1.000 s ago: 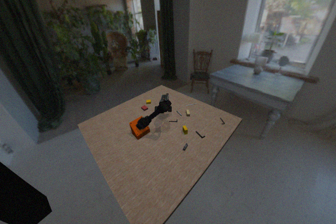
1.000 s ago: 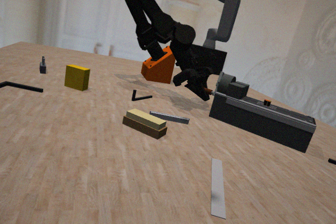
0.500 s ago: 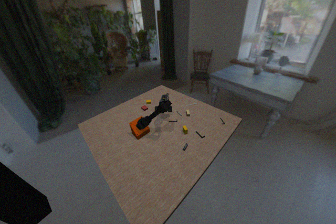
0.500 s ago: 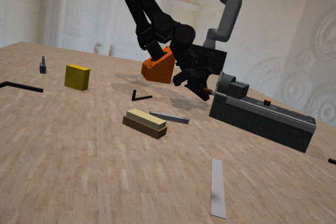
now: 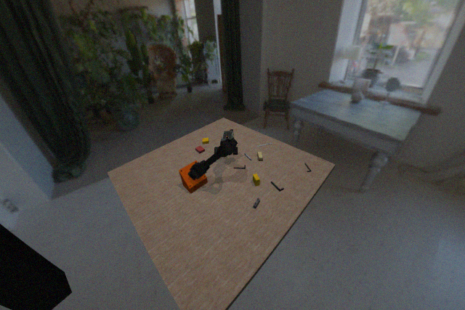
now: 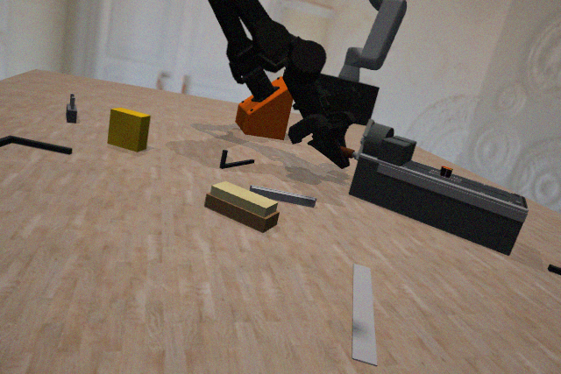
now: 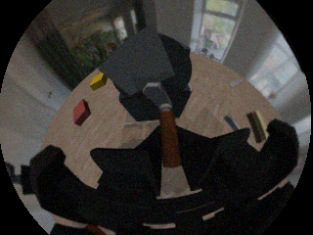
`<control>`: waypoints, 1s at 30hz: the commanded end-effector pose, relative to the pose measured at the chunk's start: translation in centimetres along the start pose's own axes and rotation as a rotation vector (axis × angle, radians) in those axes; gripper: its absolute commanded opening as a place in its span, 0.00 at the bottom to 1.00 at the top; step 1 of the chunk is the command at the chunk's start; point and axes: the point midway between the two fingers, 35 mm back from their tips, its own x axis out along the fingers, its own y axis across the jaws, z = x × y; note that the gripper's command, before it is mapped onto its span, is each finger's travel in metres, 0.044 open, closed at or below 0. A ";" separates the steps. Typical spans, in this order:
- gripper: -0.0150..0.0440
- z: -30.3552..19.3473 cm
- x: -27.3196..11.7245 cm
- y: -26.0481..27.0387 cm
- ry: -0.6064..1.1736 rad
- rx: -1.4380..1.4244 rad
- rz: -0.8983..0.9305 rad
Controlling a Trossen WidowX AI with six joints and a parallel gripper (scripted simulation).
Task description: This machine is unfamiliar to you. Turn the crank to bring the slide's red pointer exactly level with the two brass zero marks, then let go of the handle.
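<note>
The machine is a long dark grey housing [image 6: 435, 207] [image 7: 139, 64] on the table, partly hidden behind the arm in the top view [image 5: 227, 134]. A small orange-red pointer [image 6: 446, 171] shows on its top in the exterior view; the brass marks are too small to make out. The crank's grey arm [image 7: 157, 94] ends in a brown handle [image 6: 348, 151] [image 7: 170, 153]. My gripper [image 6: 344, 155] [image 7: 164, 127] is shut on this handle at the housing's near end, its fingers on both sides of it. Its fingers are hidden in the top view.
My arm's orange base [image 5: 192, 178] [image 6: 267, 116] stands behind the gripper. A grey jointed arm [image 6: 385, 32] rises behind the machine. A yellow block [image 5: 256, 179] [image 6: 128, 129], a two-tone block [image 6: 242, 206], a red block [image 5: 200, 149] [image 7: 81, 113], hex keys and a flat grey strip [image 6: 364, 315] lie around.
</note>
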 end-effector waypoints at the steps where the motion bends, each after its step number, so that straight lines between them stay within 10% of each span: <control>1: 0.25 0.2 -0.3 -0.9 -0.005 0.005 -0.023; 30: 0.25 0.3 -0.4 -1.0 -0.005 0.005 -0.023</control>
